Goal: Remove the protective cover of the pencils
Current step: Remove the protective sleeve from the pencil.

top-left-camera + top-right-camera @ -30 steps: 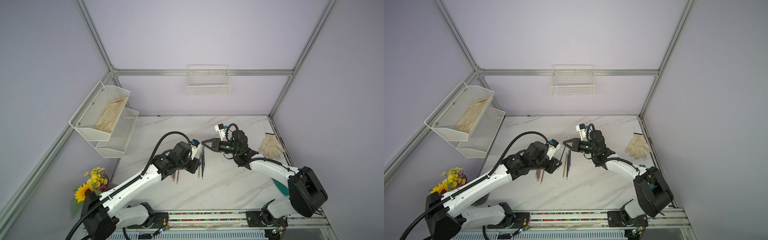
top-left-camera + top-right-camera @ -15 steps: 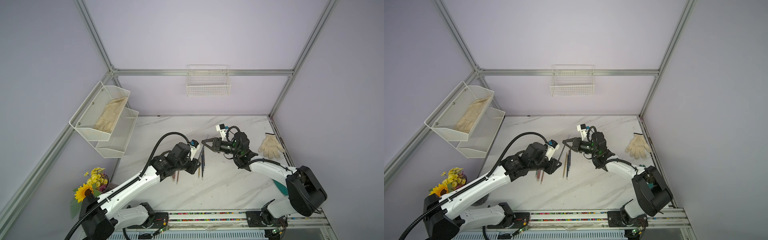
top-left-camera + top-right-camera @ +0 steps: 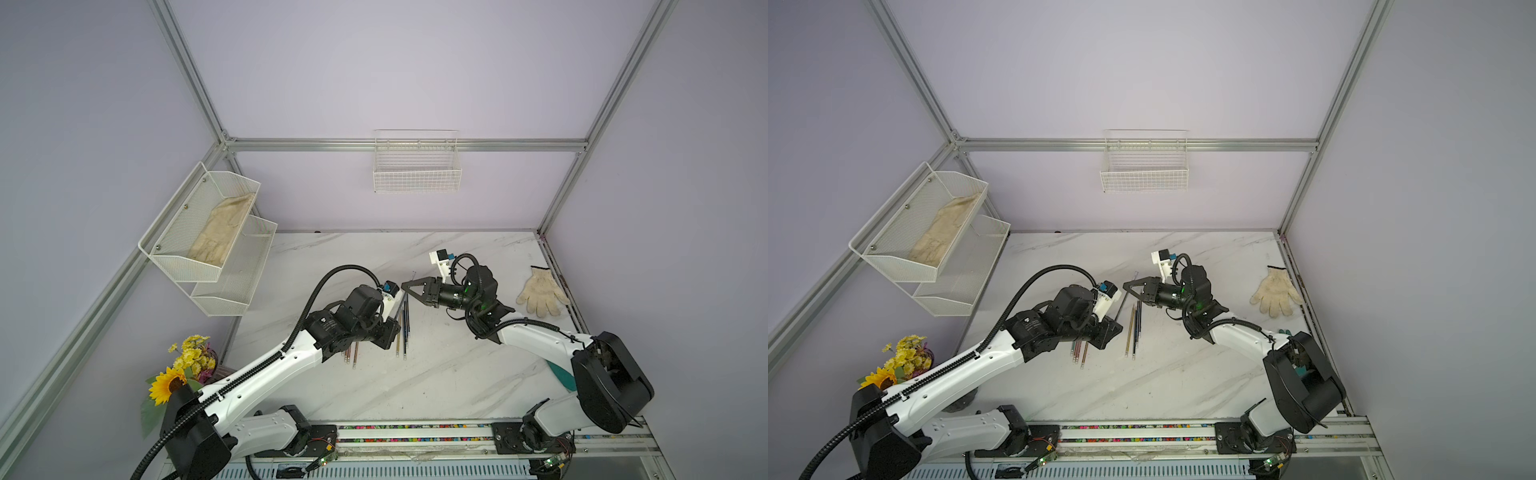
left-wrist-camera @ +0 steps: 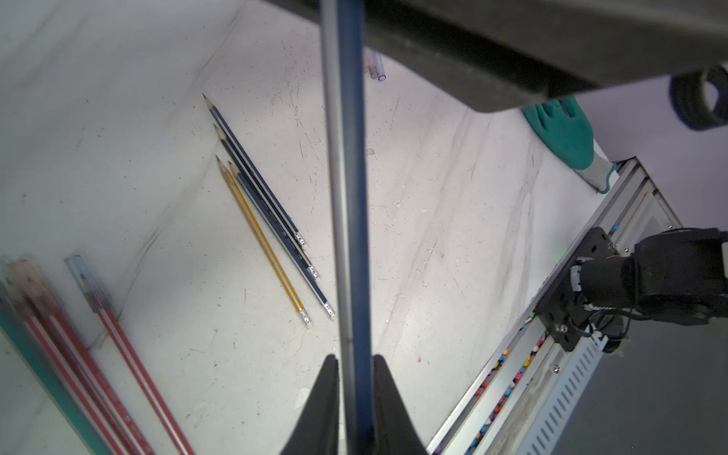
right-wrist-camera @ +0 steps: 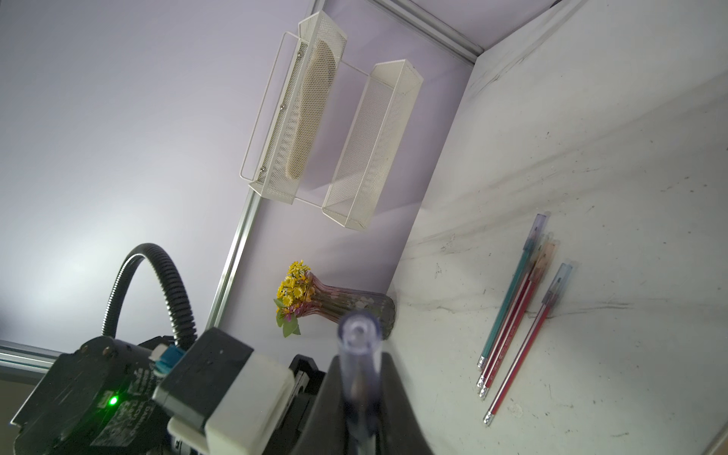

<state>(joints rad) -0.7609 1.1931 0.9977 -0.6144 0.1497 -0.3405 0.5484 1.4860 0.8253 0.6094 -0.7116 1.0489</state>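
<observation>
My left gripper (image 4: 355, 364) is shut on the shaft of a dark blue pencil (image 4: 346, 197), which rises toward my right gripper (image 3: 404, 286). The right gripper (image 5: 359, 366) is shut on the clear protective cover (image 5: 358, 335) at that pencil's tip. In both top views the two grippers meet mid-table, with the held pencil (image 3: 1125, 297) slanting between them. Several bare dark and yellow pencils (image 4: 268, 220) (image 3: 405, 328) lie on the table. Pink and teal pencils with clear covers (image 5: 512, 315) (image 3: 1077, 353) lie beside and partly under the left arm.
Loose clear covers (image 4: 376, 69) lie on the marble. A white glove (image 3: 540, 291) sits at the right edge and a teal glove (image 4: 563, 134) near the front rail. Mesh shelves (image 3: 208, 237), a wire basket (image 3: 417, 166) and a flower vase (image 3: 183, 374) line the walls.
The left gripper's jaws have closed onto the pencil shaft. The right gripper has stayed shut on the cover, nearly in place.
</observation>
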